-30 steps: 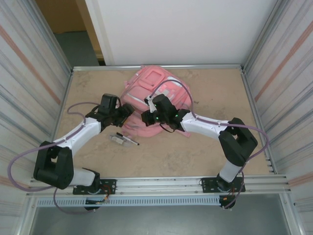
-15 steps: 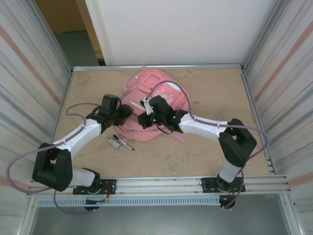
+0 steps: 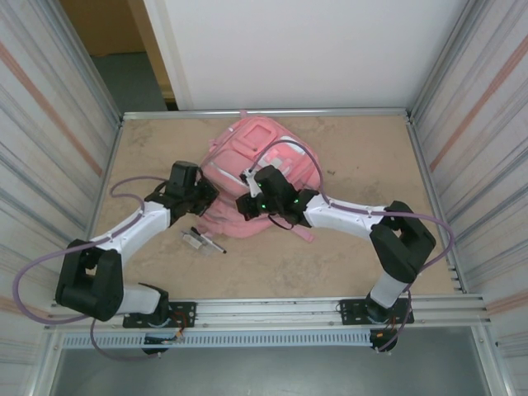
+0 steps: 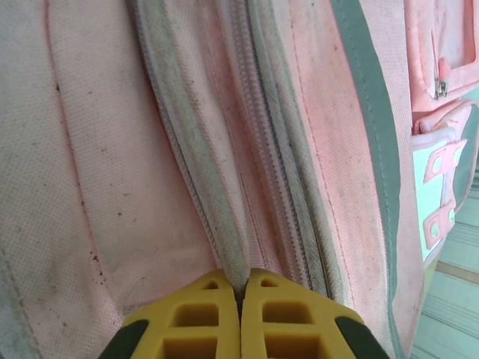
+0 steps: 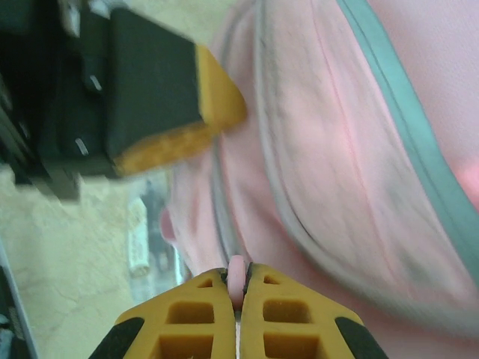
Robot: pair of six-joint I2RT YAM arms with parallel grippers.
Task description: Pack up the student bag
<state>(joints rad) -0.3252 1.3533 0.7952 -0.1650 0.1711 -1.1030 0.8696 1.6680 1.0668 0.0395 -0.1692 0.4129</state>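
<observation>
1. The student bag (image 3: 264,157), a large pink backpack, lies flat on the table (image 3: 363,247). It sits at the middle of the far edge, with its near side reaching toward the table's centre.
2. The left gripper (image 4: 241,288) is at the bag's left near side. Its yellow fingers are pressed together, pinching the grey trim of the zip line.
3. The right gripper (image 5: 237,283) is close beside it, at the bag's near edge. Its fingers are clamped on a small pink tab of the bag. Whether that tab is a zip pull cannot be told.
4. A dark pen (image 3: 213,242) and a small pale object (image 3: 193,239) lie loose on the table. They are just on the near side of the bag, toward the left edge.
5. The zip line looks closed, so opening the bag appears to be the step in hand, with nothing packed yet.
6. The left pinch holds only the thin trim, so a hard pull could tear it free.
7. If that hold fails, the soft bag would likely slide with the right pull instead of opening. It could then push the pen and pale object away.
8. The two grippers work very close together, so crossing paths could make them collide.
</observation>
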